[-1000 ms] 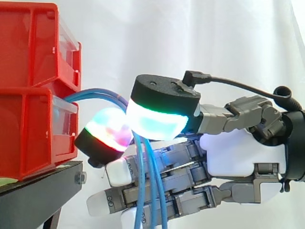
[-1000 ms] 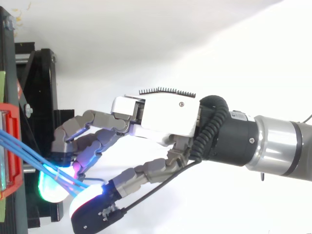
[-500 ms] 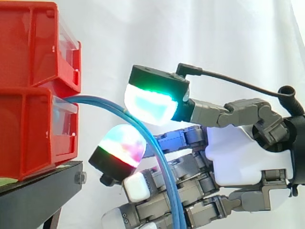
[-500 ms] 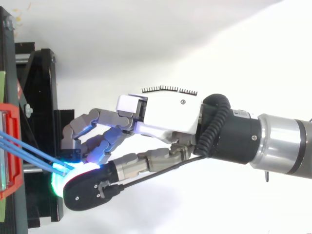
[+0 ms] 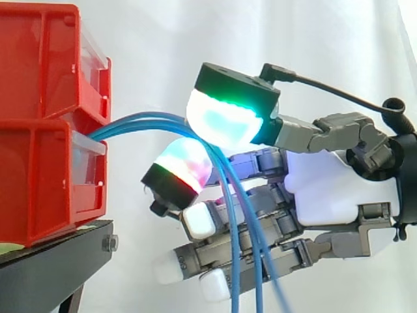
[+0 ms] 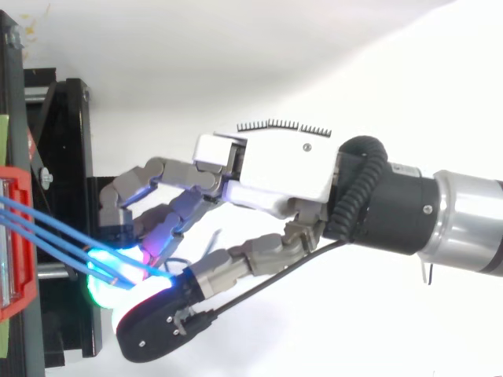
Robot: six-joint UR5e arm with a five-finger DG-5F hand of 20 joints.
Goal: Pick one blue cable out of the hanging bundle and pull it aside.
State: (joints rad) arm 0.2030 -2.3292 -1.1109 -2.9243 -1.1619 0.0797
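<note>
Several thin blue cables [image 5: 140, 122] come out of the lower red bin [image 5: 39, 182], arc to the right and hang down in front of my hand [image 5: 339, 195]. They run between a green-white glowing pad [image 5: 225, 120] above and a multicoloured pad [image 5: 186, 168] below, which close on them. The other fingers are curled behind the hanging strands. From above, three blue cables [image 6: 47, 232] stretch from the bin to the glowing fingertips [image 6: 106, 271] of the hand [image 6: 275, 169].
Two red bins are stacked at the left, the upper one [image 5: 39, 59] on the lower, on a black stand [image 5: 52, 261]. The stand [image 6: 67, 157] and the bin edge [image 6: 16, 236] line the left side from above. A white curtain hangs behind.
The hand has shifted right, away from the bins, and slightly up. The cables, a tight bundle half a second ago, now fan into separate strands.
</note>
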